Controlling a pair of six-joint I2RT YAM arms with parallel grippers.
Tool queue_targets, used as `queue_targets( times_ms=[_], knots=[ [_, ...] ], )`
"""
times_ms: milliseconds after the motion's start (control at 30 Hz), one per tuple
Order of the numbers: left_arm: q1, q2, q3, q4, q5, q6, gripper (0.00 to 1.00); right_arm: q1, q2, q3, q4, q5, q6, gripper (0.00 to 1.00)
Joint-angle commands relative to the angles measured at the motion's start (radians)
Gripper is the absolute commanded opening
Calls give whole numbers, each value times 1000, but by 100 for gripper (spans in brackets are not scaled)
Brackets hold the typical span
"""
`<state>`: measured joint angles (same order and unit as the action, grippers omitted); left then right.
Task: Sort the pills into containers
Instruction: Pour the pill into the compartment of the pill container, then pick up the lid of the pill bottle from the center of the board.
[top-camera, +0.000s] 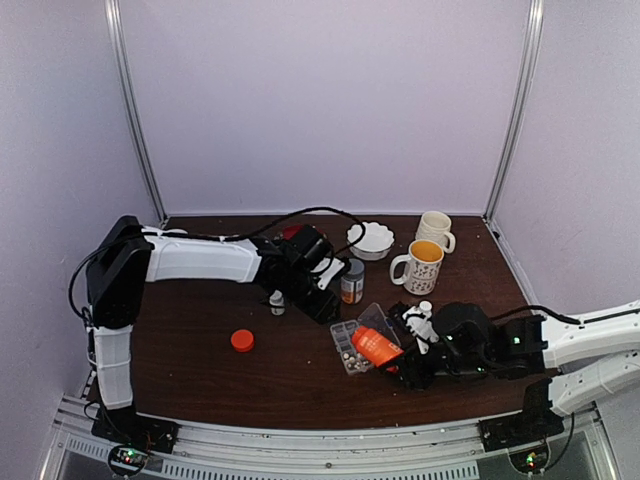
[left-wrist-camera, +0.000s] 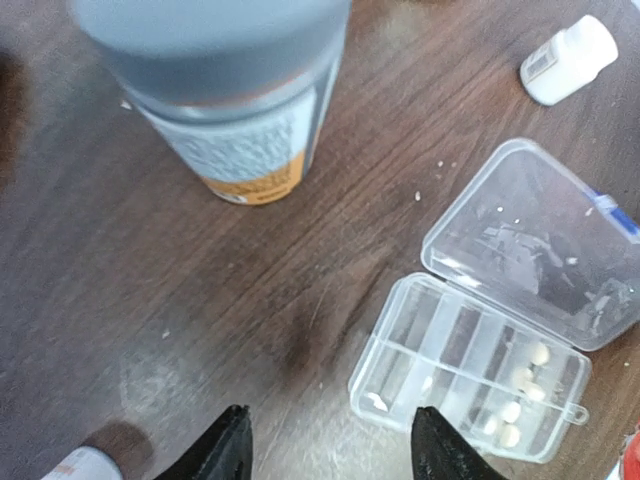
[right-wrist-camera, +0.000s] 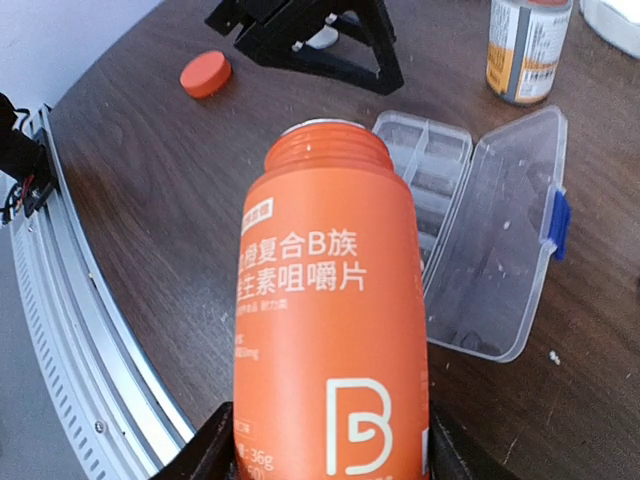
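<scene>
Where orange bottle (right-wrist-camera: 330, 300) looms, organizer (right-wrist-camera: 495, 250) half hidden.

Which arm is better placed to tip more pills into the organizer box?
Right: the right gripper holds the uncapped orange bottle, mouth tipped toward the organizer box. The left gripper hangs open and empty above the table beside it.

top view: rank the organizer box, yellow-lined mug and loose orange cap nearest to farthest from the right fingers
1. organizer box, just left of the right fingers holding the orange bottle
2. yellow-lined mug, farther back
3. orange cap, far off to the left
</scene>
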<state>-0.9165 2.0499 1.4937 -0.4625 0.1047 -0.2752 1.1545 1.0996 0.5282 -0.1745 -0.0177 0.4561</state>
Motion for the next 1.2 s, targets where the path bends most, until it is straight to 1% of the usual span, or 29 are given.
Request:
queue_targets(
  times_ms=[0,67,133,267,467,533,600,667,700,733,767,867,933,967,1033,1133,1167],
  knots=[
    [-4,-140,-31,-37,-61,-27,58,4,-115,-58,253,93,-103,0],
    [-4,-194,-52,-60,-87,-30,59,4,-160,-91,346,113,-164,0],
    [-3,-249,-74,-84,-150,-33,60,4,-195,-113,452,139,-235,0],
    [3,-347,-106,-150,-216,-32,63,3,-233,-108,610,153,-373,0],
    [20,-443,-190,-226,-246,-65,66,3,-262,-12,771,147,-600,0],
    [22,-470,-243,-232,-252,-87,68,2,-276,9,846,136,-660,0],
    [25,-494,-291,-230,-250,-110,73,2,-276,15,929,123,-707,0],
    [30,-508,-332,-226,-245,-133,83,2,-248,-7,1059,153,-732,0],
    [33,-513,-350,-220,-241,-142,91,0,-223,-25,1140,170,-743,0],
    [37,-519,-369,-212,-237,-150,97,-1,-192,-42,1221,183,-746,0],
    [41,-522,-387,-201,-230,-157,98,-2,-150,-61,1305,177,-748,0],
    [56,-518,-418,-180,-228,-166,98,0,-52,-76,1497,32,-808,0],
    [67,-501,-432,-174,-229,-169,97,2,-7,-94,1628,24,-794,0],
    [71,-492,-440,-175,-231,-171,97,1,5,-99,1674,45,-784,0],
    [79,-479,-457,-163,-234,-174,97,2,8,-84,1657,63,-807,0],
    [94,-472,-484,-130,-213,-177,98,3,-24,-37,1481,22,-823,0],
    [101,-470,-495,-119,-206,-177,98,3,-33,-32,1454,21,-814,0]
  ],
)
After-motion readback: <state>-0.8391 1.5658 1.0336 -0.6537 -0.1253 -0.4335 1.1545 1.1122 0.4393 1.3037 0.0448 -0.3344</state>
